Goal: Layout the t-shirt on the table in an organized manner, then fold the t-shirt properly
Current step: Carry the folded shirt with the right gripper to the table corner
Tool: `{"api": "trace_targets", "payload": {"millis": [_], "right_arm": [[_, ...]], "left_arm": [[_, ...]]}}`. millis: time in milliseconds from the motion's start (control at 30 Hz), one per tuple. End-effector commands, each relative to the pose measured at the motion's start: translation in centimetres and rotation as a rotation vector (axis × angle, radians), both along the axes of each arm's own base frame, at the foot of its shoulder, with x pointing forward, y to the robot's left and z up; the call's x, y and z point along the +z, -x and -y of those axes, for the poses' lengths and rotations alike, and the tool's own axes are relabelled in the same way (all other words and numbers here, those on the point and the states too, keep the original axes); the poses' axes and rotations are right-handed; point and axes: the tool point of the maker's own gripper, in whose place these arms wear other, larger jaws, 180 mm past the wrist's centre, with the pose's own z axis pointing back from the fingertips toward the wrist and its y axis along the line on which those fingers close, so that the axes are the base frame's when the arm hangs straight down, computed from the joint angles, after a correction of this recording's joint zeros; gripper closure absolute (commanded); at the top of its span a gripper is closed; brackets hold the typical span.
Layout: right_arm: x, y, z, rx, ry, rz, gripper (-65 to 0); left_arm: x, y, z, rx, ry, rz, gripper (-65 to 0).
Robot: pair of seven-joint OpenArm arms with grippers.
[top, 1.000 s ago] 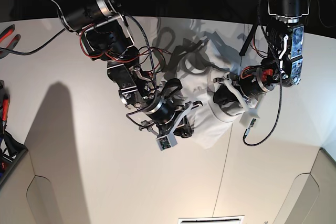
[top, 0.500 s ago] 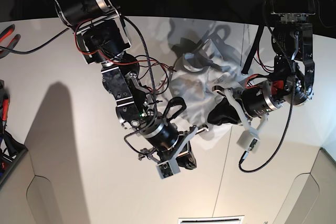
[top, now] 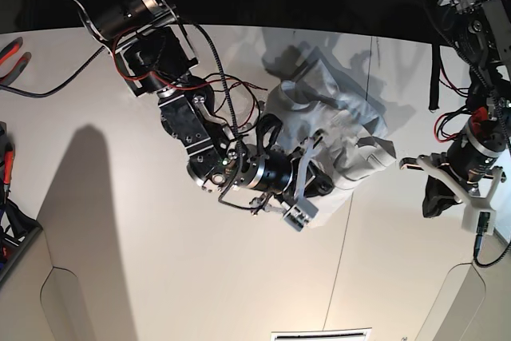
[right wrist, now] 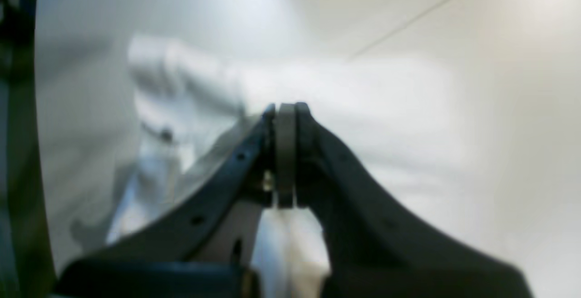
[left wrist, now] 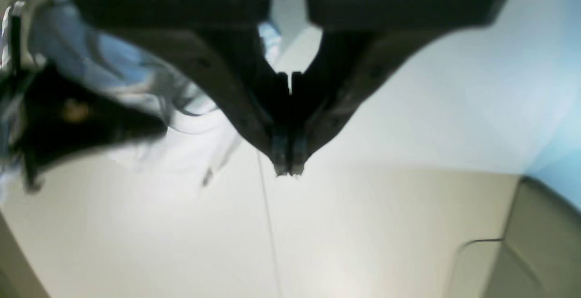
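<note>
While its arm reaches low and sideways across the table (top: 120, 261), the right gripper (top: 319, 185) stays closed and empty above the crumpled white t-shirt (top: 339, 129) at mid-table. Well apart to the right, the left gripper (top: 435, 197) hangs closed and empty.

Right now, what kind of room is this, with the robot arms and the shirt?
Probably a robot lab or test bench: two bare-wired arms reach over a plain white table, working on a crumpled white t-shirt, with dark surroundings behind.
</note>
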Motion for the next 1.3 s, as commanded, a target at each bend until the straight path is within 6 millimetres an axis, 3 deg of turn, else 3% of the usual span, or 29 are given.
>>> {"api": "trace_targets", "payload": {"millis": [0,133,233,333,467,600,667,767,867,1067,1167,1267], "right_arm": [[1.2,-0.2,-1.4,0.033,-0.02,0.032,0.0],[-3.3,2.6,-1.6,0.106,0.117,-0.007,0.0],[-6.0,1.7,0.5,0.024,0.221,0.01,0.0],[-7.8,-1.4,4.6,-0.23,0.308,0.009,0.0],[-8.2,-5.2,11.9,-0.638,0.327,-0.039,0.0],[-8.8,-6.3,19.5,-1.008,0.333,-0.143,0.0],[-9.2,-6.1,21.6,-1.111,0.316,-0.2,0.0],[-8.9,-6.4,22.2,-1.158,0.256,-0.234,0.0],[-6.0,-8.5,20.9,-1.092,0.16,-0.167,0.0],[4.6,-12.6,18.5,-0.954,-0.018,0.072,0.0],[10.4,-12.8,15.9,-0.779,-0.094,0.207,0.0],[14.9,-10.7,12.8,-0.451,-0.105,0.369,0.0]], "left_arm": [[1.7,-0.3,-0.5,0.009,0.004,0.061,0.0],[1.3,0.5,-1.3,0.028,0.017,0.049,0.0],[0.5,1.1,-1.3,0.028,0.018,0.027,0.0],[0.1,1.5,-1.3,0.028,0.018,0.013,0.0],[0.2,1.4,-0.9,0.017,0.045,0.023,0.0],[0.4,1.4,-0.5,0.004,0.06,0.03,0.0],[0.3,1.5,-0.5,0.004,0.06,0.029,0.0],[0.4,1.4,-0.5,0.004,0.061,0.032,0.0],[0.6,1.4,-0.3,-0.003,0.076,0.042,0.0],[0.6,1.4,-0.2,-0.008,0.08,0.043,0.0],[0.6,1.4,-0.2,-0.008,0.08,0.044,0.0],[0.6,1.4,-0.2,-0.008,0.08,0.044,0.0]]}}
